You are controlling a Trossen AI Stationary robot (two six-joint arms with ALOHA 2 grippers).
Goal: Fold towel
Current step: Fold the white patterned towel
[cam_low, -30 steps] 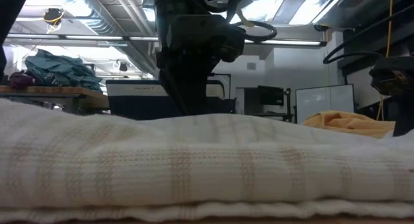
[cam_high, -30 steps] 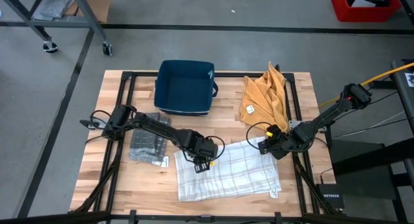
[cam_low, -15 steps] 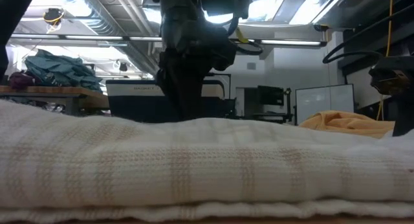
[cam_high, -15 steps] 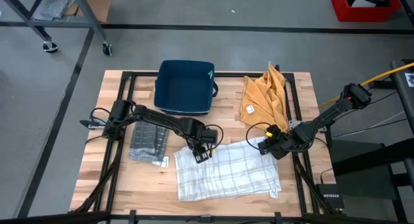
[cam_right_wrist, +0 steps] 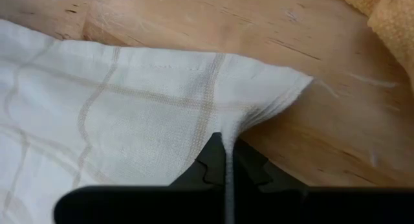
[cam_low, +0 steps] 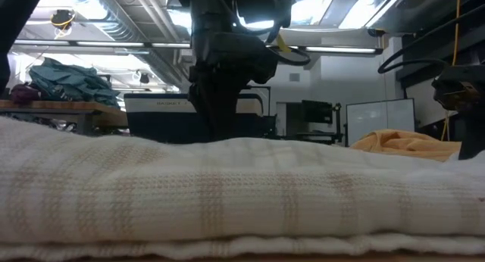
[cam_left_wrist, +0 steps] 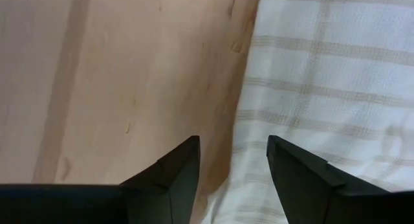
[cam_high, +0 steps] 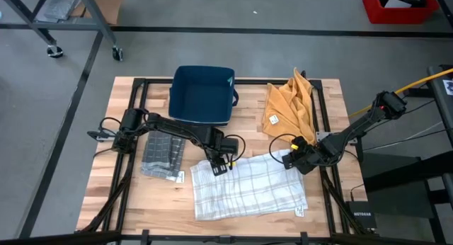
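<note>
— Any writing you can make out?

— Just one word: "NETGEAR", in pale letters on a dark box (cam_high: 362,215) at the near right corner of the table (cam_high: 134,202), seen from above.

— And the tags on the cloths?

— The towel (cam_high: 249,188) and the orange cloth (cam_high: 290,103) each carry a small white tag, but the print is too small to read.

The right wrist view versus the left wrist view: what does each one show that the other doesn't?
Only the right wrist view shows the right gripper shut on a pinched corner of the white checked towel, plus a bit of the orange cloth. Only the left wrist view shows the left gripper open, straddling the towel's edge with nothing held. Both show the towel and the wooden table.
</note>
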